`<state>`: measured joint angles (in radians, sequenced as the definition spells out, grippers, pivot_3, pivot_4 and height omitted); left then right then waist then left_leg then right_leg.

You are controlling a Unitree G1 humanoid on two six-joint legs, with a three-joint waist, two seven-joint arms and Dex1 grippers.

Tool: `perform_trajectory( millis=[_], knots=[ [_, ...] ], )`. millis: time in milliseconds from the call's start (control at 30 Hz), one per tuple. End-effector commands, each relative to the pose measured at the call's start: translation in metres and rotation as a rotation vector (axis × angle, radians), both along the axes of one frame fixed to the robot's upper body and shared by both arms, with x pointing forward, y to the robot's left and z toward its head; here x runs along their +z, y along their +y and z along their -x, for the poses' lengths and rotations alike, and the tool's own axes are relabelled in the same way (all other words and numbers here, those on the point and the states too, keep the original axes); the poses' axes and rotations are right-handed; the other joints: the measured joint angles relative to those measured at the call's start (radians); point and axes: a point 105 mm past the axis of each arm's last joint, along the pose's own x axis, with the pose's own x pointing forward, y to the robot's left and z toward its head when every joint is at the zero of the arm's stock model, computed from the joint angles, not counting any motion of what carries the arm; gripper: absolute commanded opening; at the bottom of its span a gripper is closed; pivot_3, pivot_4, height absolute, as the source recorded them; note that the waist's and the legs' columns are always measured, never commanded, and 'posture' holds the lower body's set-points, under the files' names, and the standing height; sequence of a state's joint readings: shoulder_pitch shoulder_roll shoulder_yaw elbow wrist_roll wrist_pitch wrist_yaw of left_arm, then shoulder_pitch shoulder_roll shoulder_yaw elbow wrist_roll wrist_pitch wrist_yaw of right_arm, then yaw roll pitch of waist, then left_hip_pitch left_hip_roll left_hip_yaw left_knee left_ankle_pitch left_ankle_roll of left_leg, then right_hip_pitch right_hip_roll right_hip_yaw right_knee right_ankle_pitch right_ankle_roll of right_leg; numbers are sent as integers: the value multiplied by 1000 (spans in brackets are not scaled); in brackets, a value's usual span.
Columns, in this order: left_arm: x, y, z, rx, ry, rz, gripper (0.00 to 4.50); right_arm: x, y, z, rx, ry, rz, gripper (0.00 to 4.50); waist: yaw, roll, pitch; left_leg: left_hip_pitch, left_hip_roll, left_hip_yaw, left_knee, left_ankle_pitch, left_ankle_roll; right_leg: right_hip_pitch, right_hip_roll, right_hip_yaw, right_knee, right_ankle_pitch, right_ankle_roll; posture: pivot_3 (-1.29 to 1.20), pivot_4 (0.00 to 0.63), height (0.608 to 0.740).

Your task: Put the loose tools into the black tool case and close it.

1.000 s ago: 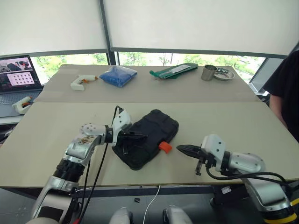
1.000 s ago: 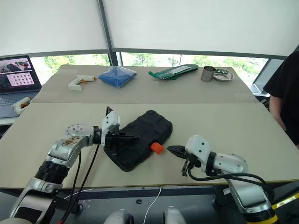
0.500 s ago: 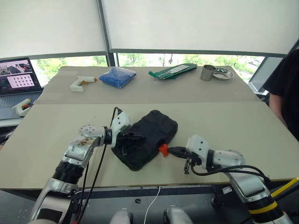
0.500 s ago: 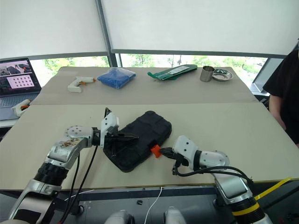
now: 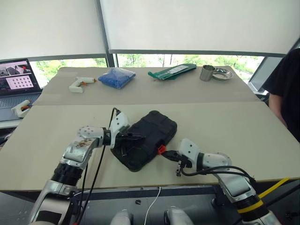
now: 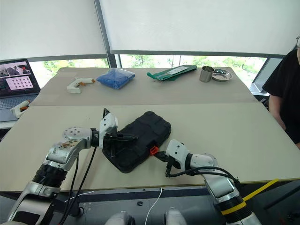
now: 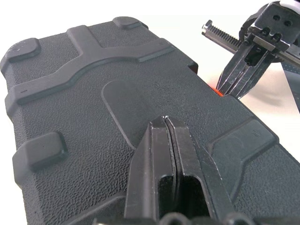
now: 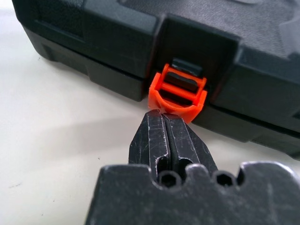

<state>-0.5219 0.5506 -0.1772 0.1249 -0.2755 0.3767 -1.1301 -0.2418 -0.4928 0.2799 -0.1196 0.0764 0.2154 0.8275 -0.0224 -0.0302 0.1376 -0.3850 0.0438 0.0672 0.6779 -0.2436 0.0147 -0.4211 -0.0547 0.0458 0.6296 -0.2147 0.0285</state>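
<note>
Glue gun [image 5: 81,83], laptop [image 5: 16,77] beyond case [image 5: 146,138]

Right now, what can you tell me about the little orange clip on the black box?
The orange clip is a small bright plastic latch on the near long edge of the black tool case, about halfway along. It looks like a stubby loop with a crossbar, hooked under a black tab where lid and base meet. The case is shut, lying flat on the table. The right tool, its fingers shut, has its tip up against the clip's lower edge. The left tool, shut too, is on the lid.
</note>
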Motion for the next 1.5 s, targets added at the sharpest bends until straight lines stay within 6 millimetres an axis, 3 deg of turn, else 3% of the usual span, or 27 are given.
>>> perform_trajectory(
  millis=[33, 200, 400, 700, 867, 1000, 1100, 1233, 1500],
  knots=[
    [-41, 13, 4, 66, 151, -78, 64, 25, 10, -11, 3, -89, -80, 1, -1, 0, 0, 0, 0, 0, 0, 0, 0, 0, 0, 0, 0, 0, 0, 0, 150, 740],
    [-43, 12, 5, 68, 158, -76, 64, 37, 17, -11, 28, -104, -161, 1, -3, 0, 0, 1, 1, -1, 0, 0, 0, 0, 1, 0, 1, 1, -1, 0, 150, 740],
    [-45, 14, 7, 71, 169, -82, 64, 56, 13, -10, 19, -149, -214, 1, -10, 0, 0, 1, 1, -1, 0, 0, 0, -1, 2, 0, 1, 1, -1, 0, 150, 740],
    [-48, 12, 8, 61, 186, -88, 64, 48, 9, -11, 39, -113, -155, 1, -14, 1, -2, 1, 1, -1, -2, 0, 0, 0, 2, 0, -1, 0, -2, 0, 150, 740],
    [-46, 14, 8, 66, 180, -89, 64, 56, -8, -8, 4, -96, -169, 1, -11, 1, -2, 0, 0, -1, -2, 0, 0, 0, 0, 0, -1, 0, -1, 0, 150, 740],
    [-44, 16, 6, 75, 167, -91, 64, 41, -25, 0, -23, -14, -96, 1, -10, 1, -2, 0, 0, -1, -3, 0, 0, 0, 1, 0, -1, -1, -2, 0, 150, 740],
    [-40, 16, 1, 92, 143, -77, 64, 24, -26, 1, -46, 51, -51, 1, -11, 1, -2, 1, 0, -1, -3, 0, 0, 0, 1, 0, -1, -4, -7, 0, 150, 740],
    [-25, 9, -8, 116, 120, -19, 64, 6, -14, -7, -68, 89, -32, 1, -9, 1, -2, 1, 0, -1, -3, 0, 0, 0, 1, 0, -1, -4, -8, 0, 150, 740],
    [-17, 4, -15, 144, 103, -8, 64, 1, 11, -19, -46, 84, -44, 1, 4, 1, -1, -2, 0, -1, -2, 0, 0, -2, 1, 0, -1, -3, -5, 0, 150, 740]
  ],
)
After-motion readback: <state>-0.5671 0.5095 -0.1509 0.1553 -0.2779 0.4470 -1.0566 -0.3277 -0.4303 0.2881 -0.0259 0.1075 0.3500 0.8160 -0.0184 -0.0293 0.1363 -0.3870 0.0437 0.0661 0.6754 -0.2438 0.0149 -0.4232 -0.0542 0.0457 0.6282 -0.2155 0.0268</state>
